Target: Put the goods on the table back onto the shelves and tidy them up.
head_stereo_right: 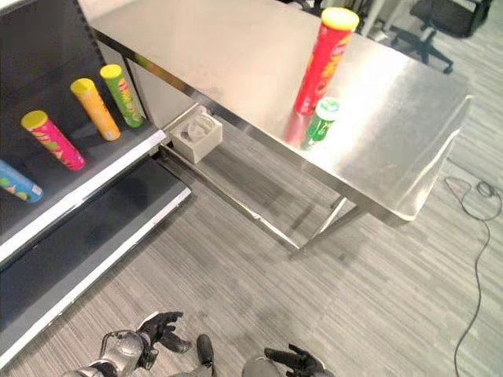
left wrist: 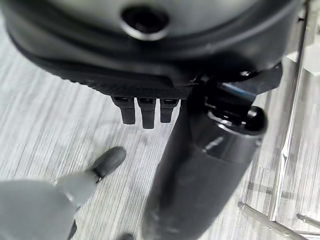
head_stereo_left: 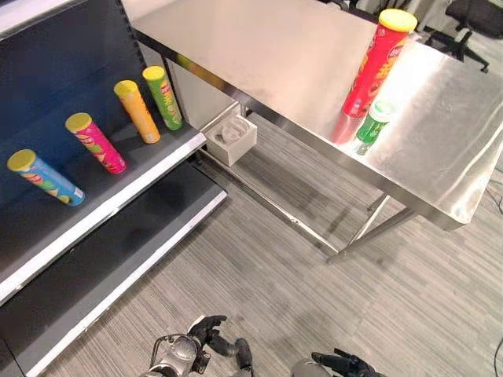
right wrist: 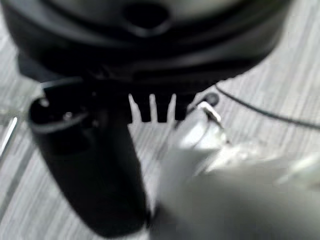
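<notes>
Hands (head_stereo_left: 206,330) low, right hand (head_stereo_left: 346,363) cropped

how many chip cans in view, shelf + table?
5. On the shelf: blue can, pink can, orange can, green can. On the table: red can, upright. None seems hidden.

A brushed, reflective steel table (head_stereo_left: 440,149) carries a glossy red can (head_stereo_left: 376,67); the floor (head_stereo_left: 259,290) looks like matt striped carpet

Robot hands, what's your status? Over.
Left hand and right hand low, open, empty. Red can and green can on table. Path clear.
</notes>
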Motion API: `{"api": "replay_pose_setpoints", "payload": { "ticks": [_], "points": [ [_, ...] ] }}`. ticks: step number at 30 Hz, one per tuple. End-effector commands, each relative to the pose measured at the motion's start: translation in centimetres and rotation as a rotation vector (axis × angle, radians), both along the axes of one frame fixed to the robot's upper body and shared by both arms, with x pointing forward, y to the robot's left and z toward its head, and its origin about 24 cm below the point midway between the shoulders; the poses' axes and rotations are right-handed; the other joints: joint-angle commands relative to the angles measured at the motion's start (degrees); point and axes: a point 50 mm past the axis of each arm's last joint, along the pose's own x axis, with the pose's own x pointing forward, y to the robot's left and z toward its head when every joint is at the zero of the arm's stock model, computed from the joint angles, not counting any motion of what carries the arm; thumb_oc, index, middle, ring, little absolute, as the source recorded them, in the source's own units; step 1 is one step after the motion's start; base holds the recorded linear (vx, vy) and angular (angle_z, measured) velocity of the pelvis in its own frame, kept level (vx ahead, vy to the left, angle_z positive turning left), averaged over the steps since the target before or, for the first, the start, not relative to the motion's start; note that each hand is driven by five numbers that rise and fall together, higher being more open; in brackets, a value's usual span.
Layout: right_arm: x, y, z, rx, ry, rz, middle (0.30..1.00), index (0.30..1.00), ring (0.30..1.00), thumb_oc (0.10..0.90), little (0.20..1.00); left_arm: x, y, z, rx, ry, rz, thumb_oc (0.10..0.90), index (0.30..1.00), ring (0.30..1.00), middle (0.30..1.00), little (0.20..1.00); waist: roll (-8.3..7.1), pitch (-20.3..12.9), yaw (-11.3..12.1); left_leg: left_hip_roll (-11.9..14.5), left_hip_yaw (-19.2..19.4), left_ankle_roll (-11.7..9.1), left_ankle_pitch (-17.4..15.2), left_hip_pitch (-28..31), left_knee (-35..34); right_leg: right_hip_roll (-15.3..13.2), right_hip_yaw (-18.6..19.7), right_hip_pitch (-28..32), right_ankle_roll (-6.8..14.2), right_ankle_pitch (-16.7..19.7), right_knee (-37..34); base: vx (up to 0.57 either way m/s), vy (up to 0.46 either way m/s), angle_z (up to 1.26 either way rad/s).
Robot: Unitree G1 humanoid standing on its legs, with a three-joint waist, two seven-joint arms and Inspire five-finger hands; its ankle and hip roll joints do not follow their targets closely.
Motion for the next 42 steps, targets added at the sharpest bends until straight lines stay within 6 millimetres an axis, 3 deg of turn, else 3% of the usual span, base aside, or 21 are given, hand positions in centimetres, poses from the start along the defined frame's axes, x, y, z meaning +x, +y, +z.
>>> {"api": "replay_pose_setpoints", "payload": {
  "ticks": [1, 2, 3, 5, 7, 10, 13, 14, 16, 18, 21, 23, 24, 26, 28, 29, 31, 34, 37, 41, 42],
  "points": [
    [-1.8, -1.7, -0.2, -0.039, 0.054, -0.015, 0.900, 0.900, 0.900, 0.800, 0.900, -2.4, 3.6, -0.4, 0.080, 0.064, 0.047, 0.800, 0.900, 0.900, 0.900, 0.900, -2.25, -1.0, 0.2, 5.2, 1.6, -9.5, -3.8, 1.1, -0.3, 3.3, 6.4, 5.5, 1.1, 15.2, -12.5, 0.12, 0.042, -0.69],
    [-2.1, -1.2, -0.4, -0.033, 0.076, 0.006, 0.900, 0.900, 0.900, 0.800, 0.900, -2.2, 3.7, -0.3, 0.087, 0.066, 0.023, 0.800, 0.900, 0.900, 0.900, 0.900, -2.09, -0.8, -0.3, 5.6, 2.1, -9.4, -4.9, 1.7, -0.3, 11.4, 5.1, 1.7, 1.7, 8.5, -12.7, 0.09, 0.028, -0.41],
    [-2.1, -1.2, -0.4, -0.033, 0.076, 0.007, 0.900, 0.900, 0.900, 0.800, 0.900, -2.2, 3.7, -0.3, 0.087, 0.066, 0.023, 0.800, 0.900, 0.900, 0.900, 0.900, -2.10, -0.8, -0.4, 5.6, 2.1, -9.4, -5.0, 1.7, -0.3, 11.4, 5.1, 1.6, 1.7, 8.3, -12.5, 0.12, 0.028, -0.46],
    [-2.1, -0.6, -0.5, -0.025, 0.086, 0.034, 0.900, 0.900, 0.900, 0.800, 0.900, -1.8, 3.8, -0.2, 0.101, 0.071, -0.005, 0.800, 0.900, 0.900, 0.900, 0.900, -2.64, -0.1, -1.2, 4.3, 1.6, -9.1, -6.7, 3.5, -0.3, 16.6, 1.1, -1.8, 1.9, 8.1, -14.3, 0.16, -0.015, -0.36],
    [-3.8, -0.8, -0.9, -0.018, 0.147, 0.028, 0.900, 0.900, 0.900, 0.800, 0.900, -1.8, 3.2, -0.3, 0.105, 0.082, -0.070, 0.800, 0.900, 0.900, 0.900, 0.900, -2.55, -0.7, -1.2, 2.2, -0.4, -8.7, -7.9, 6.2, -0.3, 17.5, 1.2, 1.9, 0.0, 7.2, -18.7, 0.30, -0.055, 0.30],
    [-4.3, -1.6, -0.9, -0.028, 0.155, -0.012, 0.900, 0.900, 0.900, 0.800, 0.900, -1.6, 2.9, -0.3, 0.055, 0.071, -0.014, 0.800, 0.900, 0.900, 0.900, 0.900, -2.33, -2.2, -0.6, 2.3, 0.0, -9.5, -7.9, 8.0, 0.3, 17.8, 0.7, 3.3, -0.9, 7.6, -20.7, 0.24, -0.054, 0.82],
    [-3.8, -2.3, -0.5, -0.046, 0.122, -0.027, 0.900, 0.900, 0.900, 0.800, 0.900, -2.0, 1.7, -0.6, 0.020, 0.078, -0.022, 0.800, 0.900, 0.900, 0.900, 0.900, -2.12, -2.4, -0.7, 2.6, 0.6, -11.1, -7.5, 7.8, 9.1, 17.6, 1.2, 6.4, -2.0, 7.6, -22.0, 0.25, -0.050, 0.03],
    [-1.5, -2.5, 0.1, -0.098, 0.073, 0.103, 0.900, 0.900, 0.900, 0.800, 0.900, 1.0, 1.9, 0.6, 0.005, 0.026, -0.015, 0.800, 0.900, 0.900, 0.900, 0.900, -3.85, -2.4, -1.1, 4.0, 1.5, -13.2, -4.3, 1.4, 24.8, 17.1, 3.3, 9.0, -3.7, 7.7, -22.6, 0.29, -0.105, -0.11],
    [-1.0, -2.0, 0.2, -0.122, 0.063, 0.158, 0.900, 0.900, 0.900, 0.800, 0.900, 0.7, 0.6, 0.4, -0.025, -0.003, 0.019, 0.800, 0.900, 0.900, 0.900, 0.900, -5.38, -2.0, 0.3, 4.5, 0.3, -13.2, -4.1, -3.3, 32.7, 16.7, 5.4, 11.3, -4.2, 7.3, -24.2, 0.19, -0.075, -0.01],
    [-0.7, -1.8, 0.2, -0.135, 0.059, 0.187, 0.900, 0.900, 0.900, 0.800, 0.900, 0.7, 0.3, 0.3, -0.031, -0.012, 0.038, 0.800, 0.900, 0.900, 0.900, 0.900, -5.92, -1.8, 1.1, 5.2, -0.3, -12.5, -5.1, -5.5, 34.5, 16.0, 6.0, 12.7, -4.0, 7.2, -25.3, 0.08, 0.006, -0.66],
    [-2.1, -1.3, -0.4, -0.143, 0.128, 0.262, 0.900, 0.900, 0.900, 0.800, 0.900, -0.1, 0.2, -0.1, -0.045, 0.009, 0.084, 0.800, 0.900, 0.900, 0.900, 0.900, -7.51, -2.7, 2.7, 8.9, -2.8, -10.8, -8.2, -6.3, 23.9, 12.0, 5.0, 14.2, -2.2, 6.6, -27.0, 0.26, 0.181, -0.54],
    [-3.1, -1.4, -0.6, -0.129, 0.166, 0.244, 0.900, 0.900, 0.900, 0.800, 0.900, -0.7, 0.5, -0.3, -0.048, 0.031, 0.117, 0.800, 0.900, 0.900, 0.900, 0.900, -7.29, -3.1, 3.5, 10.7, -7.2, -12.2, -3.6, -5.7, 13.7, 11.5, 5.4, 14.6, -1.8, 6.2, -27.7, 0.19, 0.150, -0.25],
    [-3.1, -1.3, -0.6, -0.129, 0.165, 0.244, 0.900, 0.900, 0.900, 0.800, 0.900, -0.7, 0.5, -0.3, -0.048, 0.031, 0.117, 0.800, 0.900, 0.900, 0.900, 0.900, -7.32, -3.3, 3.5, 10.7, -7.2, -12.2, -3.3, -5.8, 13.4, 11.5, 5.4, 14.4, -1.8, 6.2, -27.7, 0.17, 0.134, -0.21],
    [-3.8, -2.1, -0.6, -0.128, 0.184, 0.169, 0.900, 0.900, 0.900, 0.800, 0.900, -1.1, 0.5, -0.5, -0.039, 0.043, 0.128, 0.800, 0.900, 0.900, 0.900, 0.900, -6.32, -3.5, 4.4, 12.7, -15.1, -14.6, 2.4, -6.8, 5.3, 10.8, 7.9, 16.0, -1.2, 5.6, -29.1, 0.36, 0.356, -0.58],
    [-4.2, -2.5, -0.6, -0.126, 0.188, 0.131, 0.900, 0.900, 0.900, 0.800, 0.900, -1.6, 0.3, -0.7, -0.033, 0.057, 0.116, 0.800, 0.900, 0.900, 0.900, 0.900, -5.59, -4.2, 4.0, 13.7, -13.9, -15.5, 3.0, -7.2, 3.4, 9.5, 8.9, 16.4, -0.3, 5.3, -29.5, 0.36, 0.439, -0.87],
    [-5.0, -2.8, -0.7, -0.126, 0.209, 0.113, 0.900, 0.900, 0.900, 0.800, 0.900, -1.9, 0.6, -0.8, -0.035, 0.064, 0.132, 0.800, 0.900, 0.900, 0.900, 0.900, -4.82, -4.9, 3.8, 13.2, -12.2, -15.7, 2.5, -5.9, 3.7, 7.0, 9.5, 16.5, 1.0, 5.7, -29.5, 0.19, 0.286, -0.76],
    [-5.3, -2.9, -0.7, -0.122, 0.221, 0.108, 0.900, 0.900, 0.900, 0.800, 0.900, -1.9, 0.7, -0.8, -0.032, 0.064, 0.130, 0.800, 0.900, 0.900, 0.900, 0.900, -4.41, -5.3, 3.7, 12.7, -11.5, -15.5, 2.4, -5.6, 3.1, 5.8, 9.6, 16.0, 1.7, 6.0, -29.5, 0.20, 0.363, -0.79],
    [-4.6, -2.3, -0.7, -0.107, 0.195, 0.140, 0.900, 0.900, 0.900, 0.800, 0.900, -1.3, 0.8, -0.5, -0.013, 0.049, 0.072, 0.800, 0.900, 0.900, 0.900, 0.900, -4.07, -5.8, 3.0, 9.9, -9.3, -14.5, 1.4, -4.3, 2.2, 2.4, 10.5, 13.3, 3.6, 7.9, -29.5, 0.12, 0.410, -0.55],
    [-3.8, -1.7, -0.7, -0.116, 0.191, 0.196, 0.900, 0.900, 0.900, 0.800, 0.900, 0.3, 1.3, 0.2, 0.004, -0.003, 0.062, 0.800, 0.900, 0.900, 0.900, 0.900, -4.92, -6.7, 2.8, 5.7, -8.5, -12.4, 0.1, -4.4, 0.6, -0.5, 12.7, 8.6, 5.0, 11.2, -29.5, 0.06, 0.362, -0.38],
    [-3.0, -1.5, -0.6, -0.122, 0.173, 0.224, 0.900, 0.900, 0.900, 0.800, 0.900, 0.9, 1.4, 0.6, 0.014, -0.020, 0.049, 0.800, 0.900, 0.900, 0.900, 0.900, -5.62, -7.1, 2.4, 4.1, -7.2, -11.2, -1.3, -4.4, 0.0, -1.2, 14.2, 6.0, 5.4, 14.6, -29.5, 0.04, 0.174, -0.19],
    [-2.3, -1.3, -0.5, -0.128, 0.155, 0.233, 0.900, 0.900, 0.900, 0.800, 0.900, 1.1, 1.5, 0.6, 0.027, -0.020, 0.036, 0.800, 0.900, 0.900, 0.900, 0.900, -5.74, -6.6, 2.7, 4.1, -6.1, -10.9, -2.0, -4.1, -0.2, -1.3, 12.5, 4.8, 5.0, 15.9, -29.5, -0.02, 0.042, -0.44]
  ]
}}
